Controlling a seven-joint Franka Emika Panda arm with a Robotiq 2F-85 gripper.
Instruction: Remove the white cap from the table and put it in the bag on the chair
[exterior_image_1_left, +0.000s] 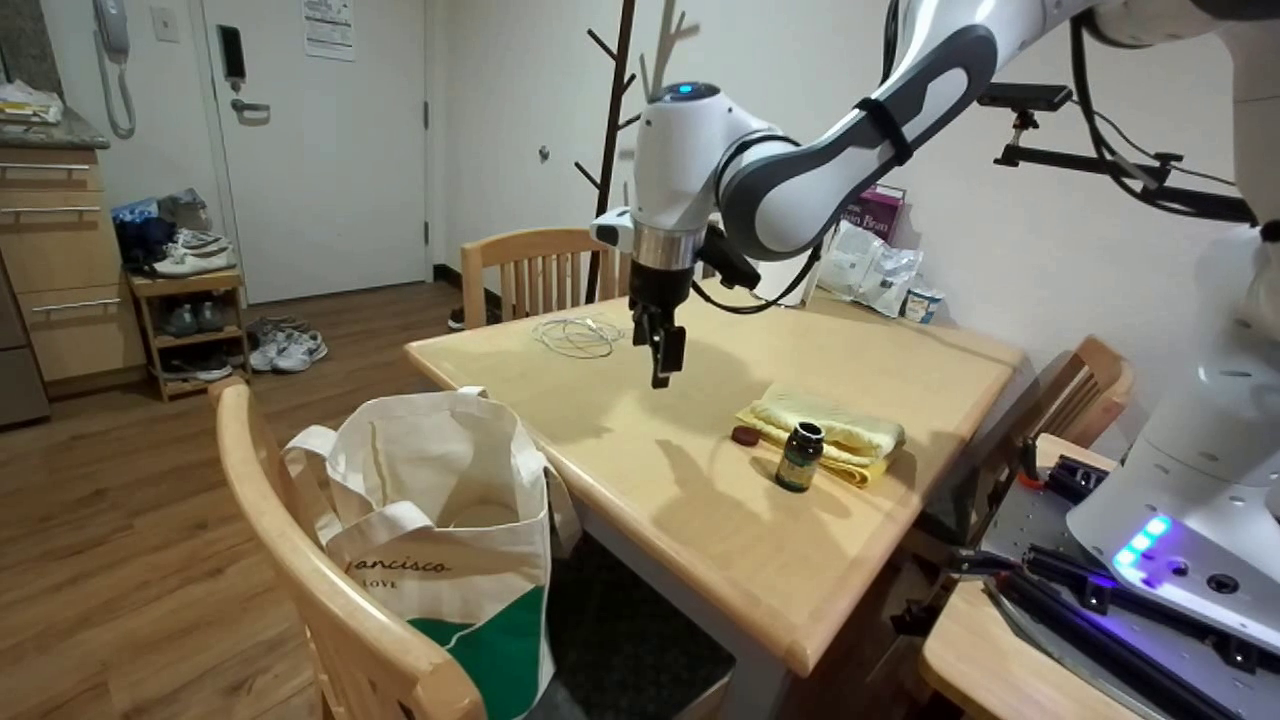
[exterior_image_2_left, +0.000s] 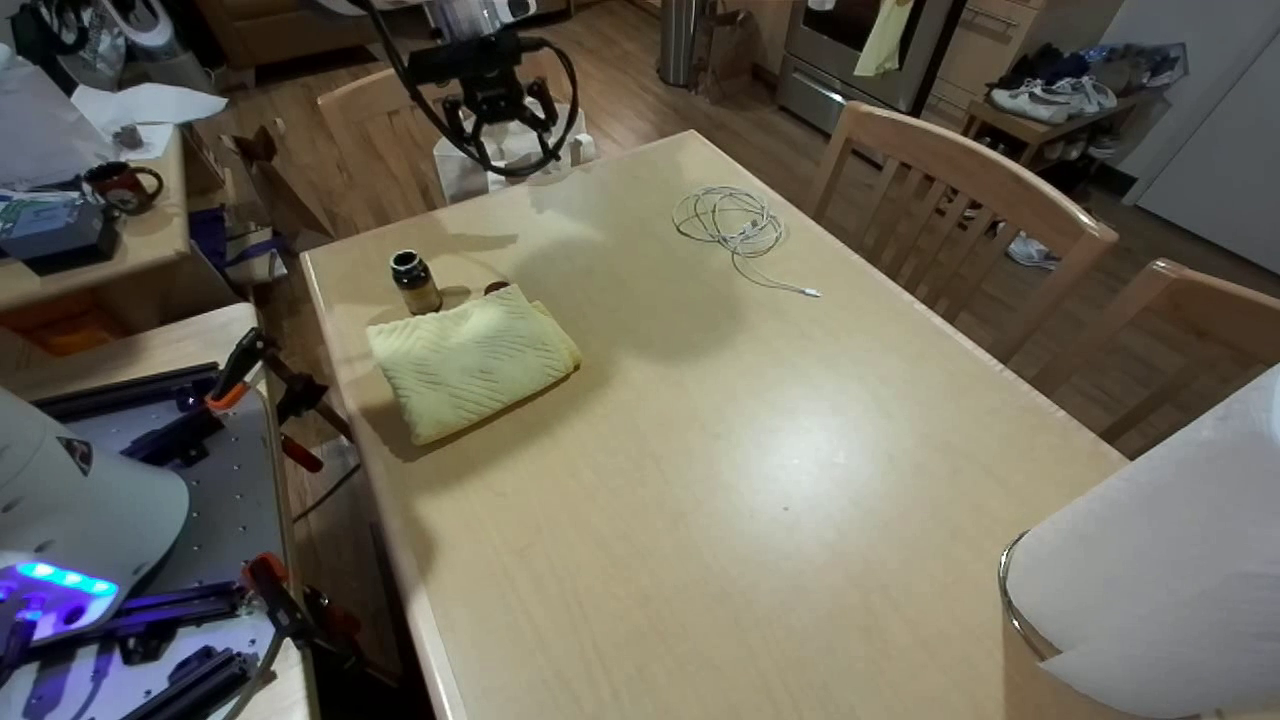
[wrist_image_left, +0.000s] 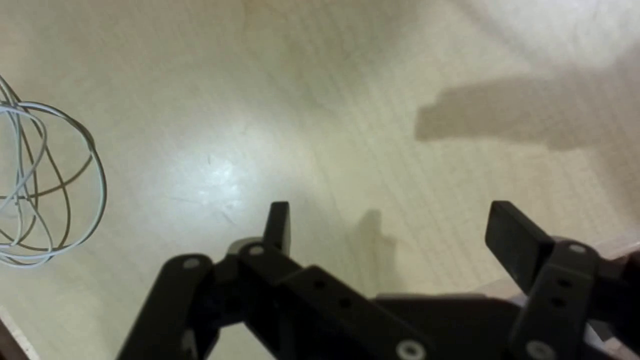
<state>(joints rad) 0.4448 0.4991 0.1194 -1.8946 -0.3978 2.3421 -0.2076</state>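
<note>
Gripper (wrist_image_left: 391, 222): hung above table (exterior_image_1_left: 620, 430), jaws spread
Cap (exterior_image_1_left: 745, 436): lay beside towel (exterior_image_1_left: 825, 412)
Bottle (exterior_image_1_left: 799, 462): stood near table corner
Bag (exterior_image_1_left: 450, 555): sat on chair (exterior_image_1_left: 343, 597) at short edge

There stands the bottle (exterior_image_1_left: 799, 460) on the table (exterior_image_1_left: 560, 395), just beside the cloth (exterior_image_1_left: 830, 418), the lid (exterior_image_1_left: 745, 436) left of the bottle in an exterior view; the cable (exterior_image_2_left: 735, 228) lies well apart, and the bag (exterior_image_1_left: 440, 545) sits on the chair (exterior_image_1_left: 300, 557)!

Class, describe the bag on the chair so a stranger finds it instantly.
From the wooden table, go to the chair in an exterior view's foreground. On it is the cream cloth bag. Unlike the shiny packets across the table, it has lettering and a green patch.
</note>
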